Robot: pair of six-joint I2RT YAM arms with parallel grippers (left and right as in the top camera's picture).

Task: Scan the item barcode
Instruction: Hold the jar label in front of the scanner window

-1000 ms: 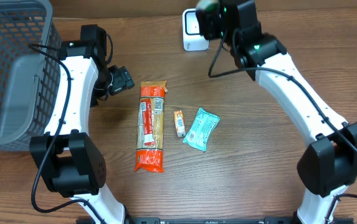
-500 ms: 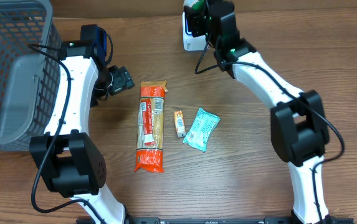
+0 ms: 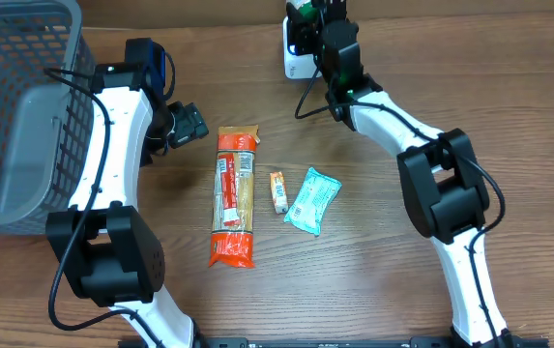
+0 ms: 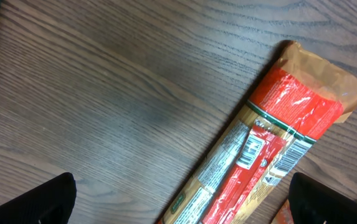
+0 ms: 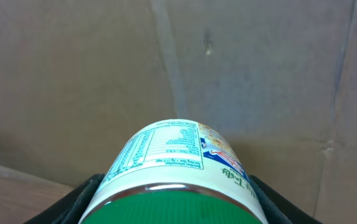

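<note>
Green-rimmed can [image 5: 177, 163] is gripped in my right claw [image 3: 317, 21], held above the white scanner [image 3: 294, 60] at the far edge of the wooden surface [image 3: 383, 280]. Over the past second my right arm has swung in from the right side, its elbow now folded near mid-surface, and the claw has shifted slightly left to sit over the scanner. My left claw [image 3: 191, 124] has not moved; it hangs wide open and empty beside the long pasta packet [image 3: 235, 198]. The small orange packet [image 3: 278, 191], the teal packet [image 3: 313, 200] and the grey basket [image 3: 15, 116] lie where they were. From overhead, only a sliver of green shows at the top edge, the rest hidden behind my claw, which also covers part of the scanner. My right wrist camera shows the nutrition panel, the bottom of the frame cuts off the lower body, and I can see no barcode. Behind it is a plain brown wall.
</note>
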